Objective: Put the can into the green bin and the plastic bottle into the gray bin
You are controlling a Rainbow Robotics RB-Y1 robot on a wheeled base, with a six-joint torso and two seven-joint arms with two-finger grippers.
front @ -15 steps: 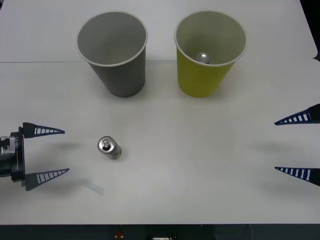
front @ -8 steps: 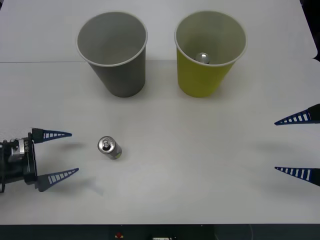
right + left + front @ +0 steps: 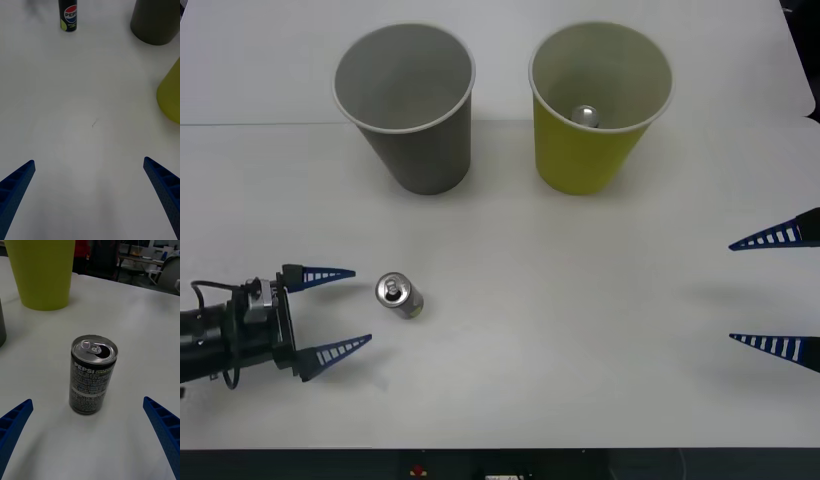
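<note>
Front view is showing my left gripper [image 3: 348, 311] hanging low over the table [image 3: 580, 330] with fingers spread wide, pointing at the can [image 3: 398, 296] standing upright just beside them, while my right gripper [image 3: 775, 292] is waiting open at the right edge.

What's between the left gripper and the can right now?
Nothing visible. The left gripper is open and faces the upright can across bare table. The gray bin and green bin stand farther back, off that line.
</note>
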